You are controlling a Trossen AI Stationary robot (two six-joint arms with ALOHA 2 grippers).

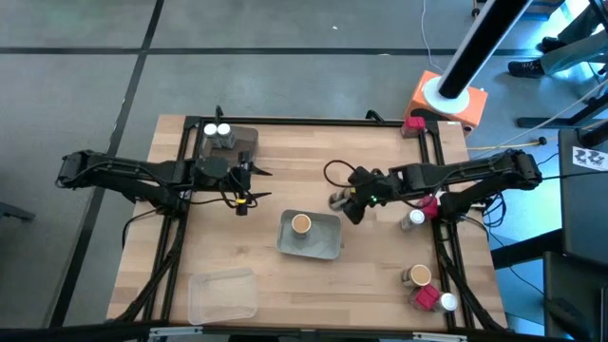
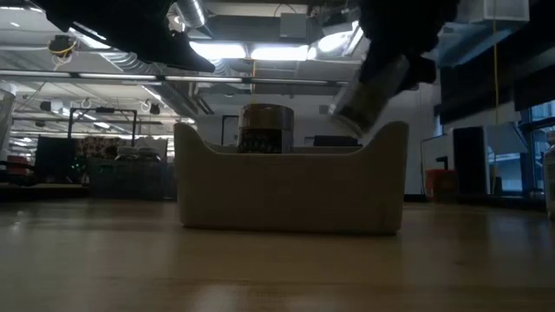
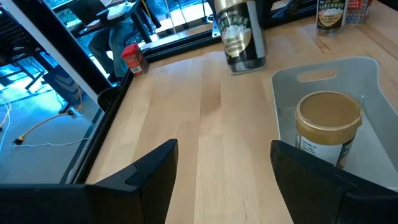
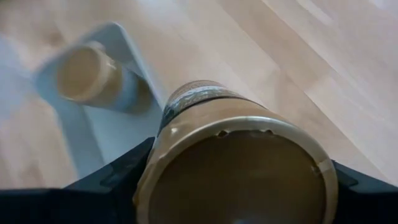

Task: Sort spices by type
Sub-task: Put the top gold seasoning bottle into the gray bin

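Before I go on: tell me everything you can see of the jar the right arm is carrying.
The carried jar is round with a tan lid and a dark, labelled body. It sits clamped between the jaws of the right gripper, tilted, lifted clear of the wooden table. It hangs just beside the grey tray, near its right rim, not yet inside. Nothing but the jaws touches it. A matching tan-lidded jar already stands upright in that tray.

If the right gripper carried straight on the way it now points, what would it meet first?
Most likely the grey tray. The right gripper, shut on a tan-lidded jar, points toward the tray's near rim, where another tan-lidded jar already stands. Depth is unclear, so the held jar might meet bare table just short of the rim.
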